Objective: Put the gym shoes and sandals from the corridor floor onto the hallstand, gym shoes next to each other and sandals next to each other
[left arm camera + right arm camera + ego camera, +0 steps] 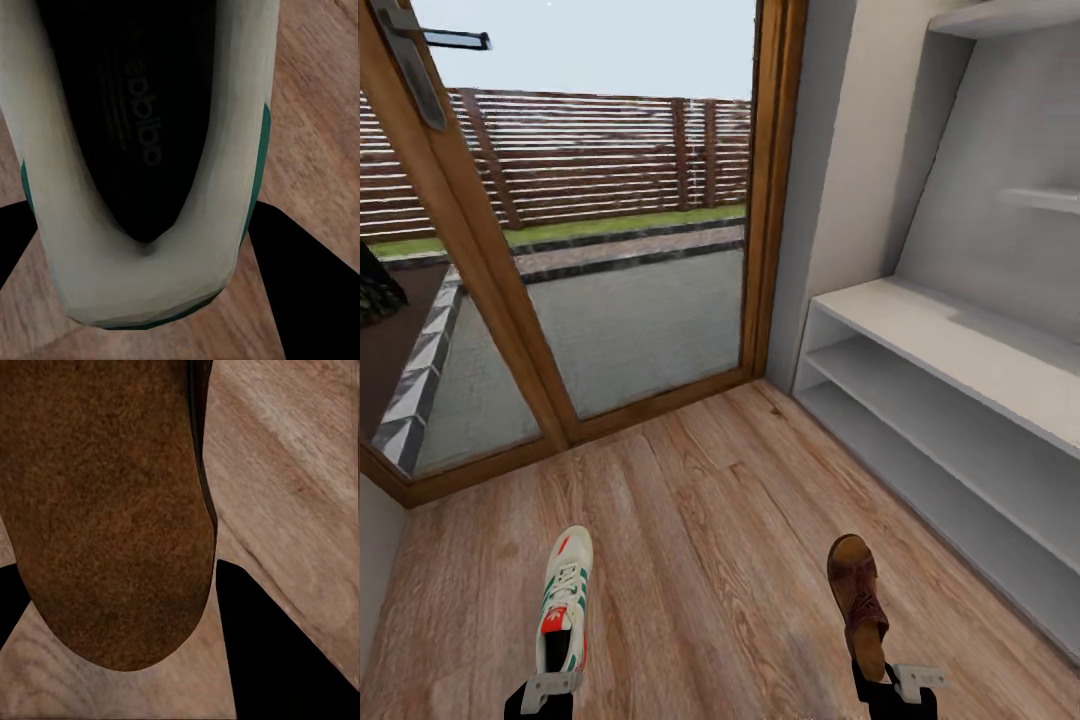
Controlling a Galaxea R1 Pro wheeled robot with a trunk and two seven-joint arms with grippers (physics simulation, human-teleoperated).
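Holding a gym shoe (564, 598) by its heel, lower left of the head view, the left gripper (546, 693) is clamped on it; the right gripper (888, 685) grasps a sandal (858, 598) at lower right. Both hang over the corridor floor (700, 540). The hallstand (960, 350) sits right, shelves bare. Risk: heel-only grips look shallow, so a swing toward the rack could let a shoe slip or clip the shelf edge.

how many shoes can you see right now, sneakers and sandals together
2. One gym shoe at the left gripper, low on the left over the corridor floor. One sandal at the right gripper, near the hallstand. Their mates may be out of frame.
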